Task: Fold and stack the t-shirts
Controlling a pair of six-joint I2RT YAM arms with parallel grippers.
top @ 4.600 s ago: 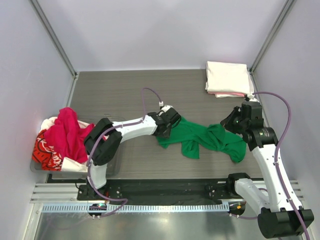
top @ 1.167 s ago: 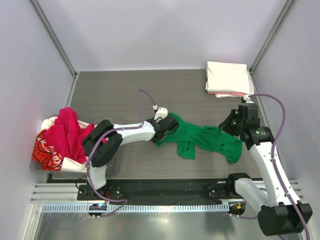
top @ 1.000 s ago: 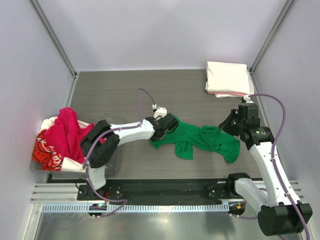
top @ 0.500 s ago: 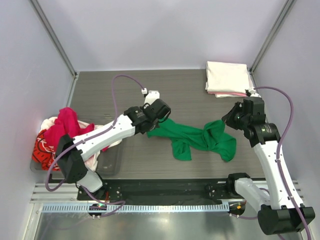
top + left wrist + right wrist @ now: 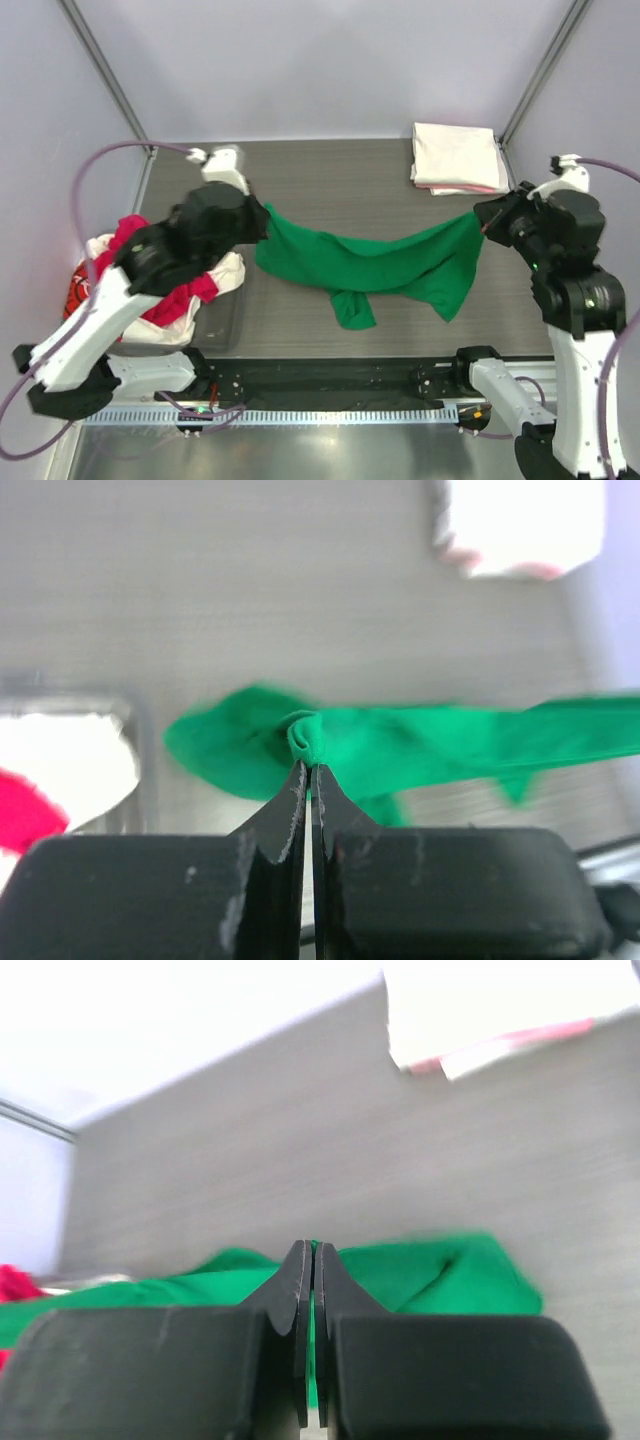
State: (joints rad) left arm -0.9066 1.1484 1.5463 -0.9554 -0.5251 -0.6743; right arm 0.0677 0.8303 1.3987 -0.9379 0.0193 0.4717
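green t-shirt: held up, stretched, sagging mid-span
left gripper: clamped on one end
right gripper: clamped on other end

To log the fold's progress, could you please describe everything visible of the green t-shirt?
The green t-shirt is plain bright green, soft-looking cloth, unfolded and wrinkled. It is strung out sideways: the left gripper is shut on a bunched pinch at one end, the right gripper on the other. The middle sags and a flap hangs lower; whether it touches the table cannot be told.
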